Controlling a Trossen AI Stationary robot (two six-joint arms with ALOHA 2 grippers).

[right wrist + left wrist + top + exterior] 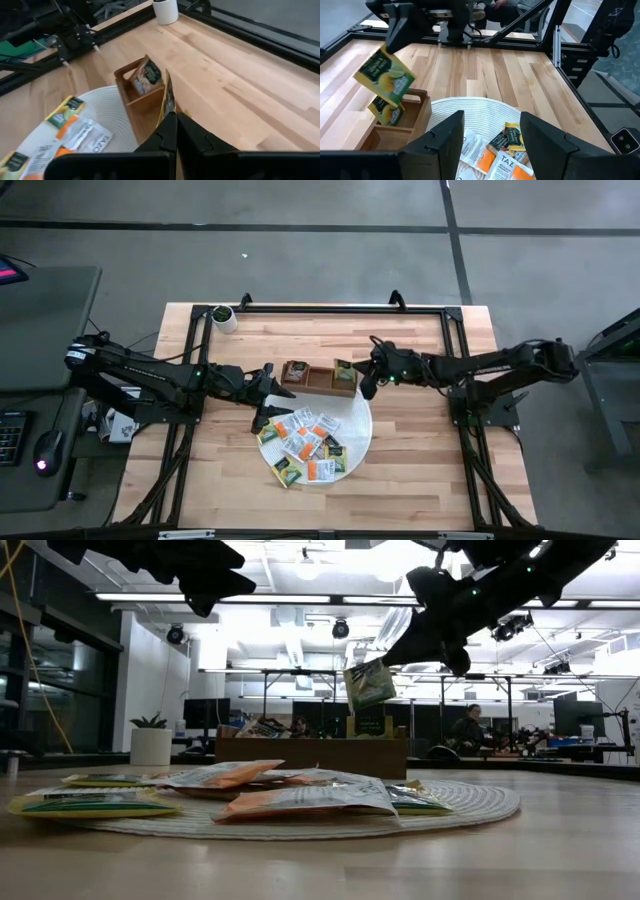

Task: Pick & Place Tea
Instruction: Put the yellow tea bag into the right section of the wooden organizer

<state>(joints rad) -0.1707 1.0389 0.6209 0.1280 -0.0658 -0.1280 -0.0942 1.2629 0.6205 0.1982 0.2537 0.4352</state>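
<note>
- Above the wooden tray (318, 379), the right gripper (172, 131) pinched a green tea packet (166, 101).
- Left gripper (490, 131) hovered spread over packets (305, 445) on the woven mat (357, 423).

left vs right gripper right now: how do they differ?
The left gripper is open and holds nothing; the right gripper is shut on a green tea packet.

The left gripper hangs over the white mat's edge, above the loose packets; the right gripper is over the right end of the wooden tray, its packet dangling above the end compartment.

Both are off the table, dark and two-fingered.
</note>
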